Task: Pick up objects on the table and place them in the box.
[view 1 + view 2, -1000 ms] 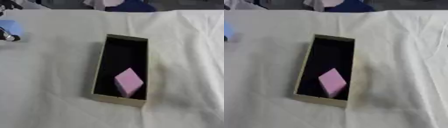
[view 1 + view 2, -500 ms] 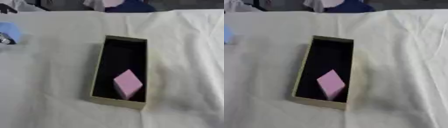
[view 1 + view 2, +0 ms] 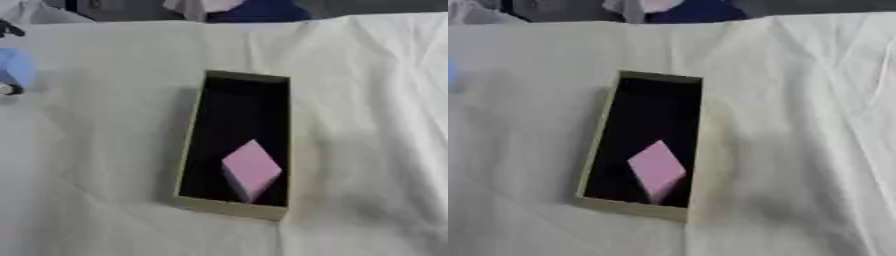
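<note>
one pink block is already sitting in the box, down at the near end, turned cornerwise so it reads as a diamond and looks propped up on an edge rather than lying flat. the box is long and narrow, tan walls, dark inside, open on top, standing about mid-bench on a white cloth that's rumpled along the right side.

over at the far left edge of the left eye view there's a light blue thing with a bit of black hardware above it and another dark bit below. could be part of the left hand around it, but it's cut off by the frame and i can't tell what the fingers are doing. right hand doesn't show anywhere.

handling guess: the pink block looks like foam or sponge, so light, soft, a bit squashy, not slippery, nothing to break. i'd take it across two opposite flat faces, not the corners, since corners would just crush and let it twist. the blue thing is too blurry to judge.

apart from that blue thing, i don't see anything left on the cloth to pick up.
</note>
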You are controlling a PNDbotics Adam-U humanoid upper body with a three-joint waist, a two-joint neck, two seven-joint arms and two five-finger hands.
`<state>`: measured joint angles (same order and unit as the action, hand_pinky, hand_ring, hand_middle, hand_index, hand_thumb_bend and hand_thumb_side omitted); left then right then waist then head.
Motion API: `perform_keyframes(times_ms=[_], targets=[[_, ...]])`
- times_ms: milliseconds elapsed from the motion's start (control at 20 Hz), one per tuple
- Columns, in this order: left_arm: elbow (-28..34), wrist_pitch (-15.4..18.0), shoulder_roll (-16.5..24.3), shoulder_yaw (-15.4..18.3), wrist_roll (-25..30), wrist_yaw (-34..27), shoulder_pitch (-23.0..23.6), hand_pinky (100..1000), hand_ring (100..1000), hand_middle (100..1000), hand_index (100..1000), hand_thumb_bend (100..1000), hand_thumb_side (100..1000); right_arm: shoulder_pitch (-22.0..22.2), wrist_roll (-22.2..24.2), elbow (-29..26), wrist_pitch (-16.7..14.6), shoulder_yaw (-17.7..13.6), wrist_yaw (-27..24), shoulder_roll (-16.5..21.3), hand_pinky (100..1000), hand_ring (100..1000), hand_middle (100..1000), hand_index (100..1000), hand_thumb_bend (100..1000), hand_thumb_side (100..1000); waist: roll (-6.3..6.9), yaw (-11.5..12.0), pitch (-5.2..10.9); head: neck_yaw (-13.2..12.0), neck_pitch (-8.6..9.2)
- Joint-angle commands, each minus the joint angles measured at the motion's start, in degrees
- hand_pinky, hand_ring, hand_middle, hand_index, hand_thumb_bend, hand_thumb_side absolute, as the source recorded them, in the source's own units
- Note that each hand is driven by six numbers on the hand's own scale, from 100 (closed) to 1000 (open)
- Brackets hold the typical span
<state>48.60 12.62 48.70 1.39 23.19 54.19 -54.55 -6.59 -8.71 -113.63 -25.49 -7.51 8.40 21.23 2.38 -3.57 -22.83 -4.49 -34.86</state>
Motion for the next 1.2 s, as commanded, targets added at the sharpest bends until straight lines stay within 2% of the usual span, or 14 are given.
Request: perform_keyframes(times_ms=[50, 250, 600, 800, 850, 1000, 1050, 1100, 1200], targets=[[-0.37, -1.01, 3.20, 1.32, -1.30, 1.26, -1.20, 868, 908, 910, 941, 564, 100, -0.49, 0.10, -0.96, -0.24, -0.08, 0.37, 1.69, 829, 808, 618, 837, 100, 852, 0.09, -0.20, 0.88, -0.47, 1.05], [-1.23, -1.72, 3.22, 1.87, -2.78, 1.83, -1.18, 861, 904, 907, 939, 539, 100, -0.49, 0.23, -0.96, -0.15, 0.01, 0.61, 1.54, 829, 808, 617, 837, 100, 856, 0.18, -0.41, 0.53, -1.50, 1.08], [-1.38, -2.15, 3.17, 1.97, -4.66, 2.30, -1.35, 852, 896, 904, 936, 528, 100, -0.57, 0.55, -0.96, 0.02, 0.09, 0.56, 1.36, 829, 808, 617, 838, 100, 857, 0.33, -0.43, 0.53, -7.66, 1.67], [-1.50, -2.18, 3.11, 1.98, -5.13, 2.68, -1.39, 854, 896, 904, 936, 528, 100, -0.60, 0.68, -0.96, 0.03, 0.09, 0.48, 1.34, 829, 808, 617, 838, 100, 856, 0.35, -0.46, 0.54, -8.33, 1.78], [-1.79, -2.42, 3.43, 1.91, -5.19, 2.95, -1.33, 865, 902, 913, 934, 595, 100, -0.59, 0.73, -0.96, 0.06, 0.11, 0.47, 1.32, 829, 808, 615, 837, 100, 859, 0.46, -0.55, 0.47, -8.88, 2.07], [-2.24, -4.04, 3.62, 1.52, -5.76, 5.17, -1.43, 866, 902, 913, 933, 600, 100, -0.63, 0.98, -0.96, 0.16, 0.21, 0.41, 1.24, 829, 808, 615, 837, 100, 860, 0.61, -0.78, 0.38, -9.56, 2.40], [-2.28, -4.22, 3.48, 1.57, -5.86, 6.06, -1.51, 858, 895, 903, 926, 756, 100, -0.63, 1.02, -0.96, 0.18, 0.22, 0.38, 1.23, 829, 808, 615, 838, 100, 794, 0.61, -0.79, 0.38, -9.55, 2.43], [-2.50, -4.34, 3.24, 1.64, -5.80, 6.96, -1.54, 858, 895, 907, 926, 599, 100, -0.66, 1.10, -0.96, 0.24, 0.26, 0.33, 1.15, 829, 808, 615, 838, 100, 862, 0.66, -0.84, 0.31, -9.44, 2.51], [-3.02, -4.33, 2.69, 1.98, -5.78, 8.54, -1.76, 847, 888, 901, 921, 584, 100, -0.73, 1.28, -0.96, 0.29, 0.35, 0.28, 1.04, 830, 808, 615, 838, 100, 862, 0.68, -0.97, 0.22, -9.22, 2.56]])
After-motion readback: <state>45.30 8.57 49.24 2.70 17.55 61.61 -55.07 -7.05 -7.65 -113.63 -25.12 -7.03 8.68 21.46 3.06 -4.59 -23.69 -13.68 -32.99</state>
